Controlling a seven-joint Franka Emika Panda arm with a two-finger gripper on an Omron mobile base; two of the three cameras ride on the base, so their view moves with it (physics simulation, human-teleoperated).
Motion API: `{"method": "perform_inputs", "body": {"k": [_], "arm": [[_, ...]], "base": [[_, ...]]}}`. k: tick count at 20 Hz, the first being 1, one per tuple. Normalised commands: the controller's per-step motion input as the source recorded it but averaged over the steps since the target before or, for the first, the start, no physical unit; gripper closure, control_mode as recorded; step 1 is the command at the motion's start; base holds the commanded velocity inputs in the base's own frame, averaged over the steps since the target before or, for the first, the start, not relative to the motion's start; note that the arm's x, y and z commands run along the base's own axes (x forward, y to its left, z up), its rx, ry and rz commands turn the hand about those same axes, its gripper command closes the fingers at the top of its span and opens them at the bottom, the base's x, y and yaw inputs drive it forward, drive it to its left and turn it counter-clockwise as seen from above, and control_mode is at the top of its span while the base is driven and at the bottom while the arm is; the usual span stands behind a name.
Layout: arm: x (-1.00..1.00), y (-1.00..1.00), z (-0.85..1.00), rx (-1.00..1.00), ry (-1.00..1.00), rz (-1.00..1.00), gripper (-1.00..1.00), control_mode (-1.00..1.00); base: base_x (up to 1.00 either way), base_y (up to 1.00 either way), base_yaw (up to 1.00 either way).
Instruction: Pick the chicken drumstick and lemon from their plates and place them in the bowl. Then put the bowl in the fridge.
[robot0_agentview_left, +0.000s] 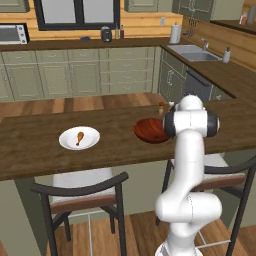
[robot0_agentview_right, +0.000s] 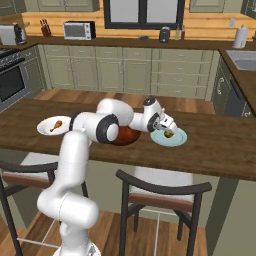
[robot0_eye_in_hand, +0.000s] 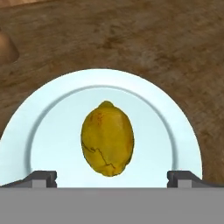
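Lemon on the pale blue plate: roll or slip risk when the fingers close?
The lemon looks oval and smooth, lying on its side on the glossy plate, so a nudge could roll it. It seems firm, likely stiff in a pinch. The open gripper straddles it; rounded sides may squirt off-centre.

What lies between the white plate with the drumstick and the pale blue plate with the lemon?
The reddish-brown bowl lies between the white plate and the blue plate, seen in the right base view, partly behind the arm.
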Motion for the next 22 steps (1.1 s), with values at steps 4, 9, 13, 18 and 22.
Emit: {"method": "perform_inputs", "body": {"k": [4,9,13,18,22], "arm": [[0.35,-0.08,-0.12,0.00,0.08,0.00,-1.00,-1.00],[0.04,-0.23,-0.09,0.00,0.10,0.00,-1.00,-1.00],[0.08,-0.11,-0.27,0.00,0.11,0.00,-1.00,-1.00],[0.13,0.00,-0.35,0.00,0.05,0.00,-1.00,-1.00],[0.04,0.00,-0.29,0.00,0.04,0.00,-1.00,-1.00]], "base": [[0.00,0.00,0.00],[0.00,0.00,0.00],[0.00,0.00,0.00],[0.00,0.00,0.00],[0.00,0.00,0.00]]}}
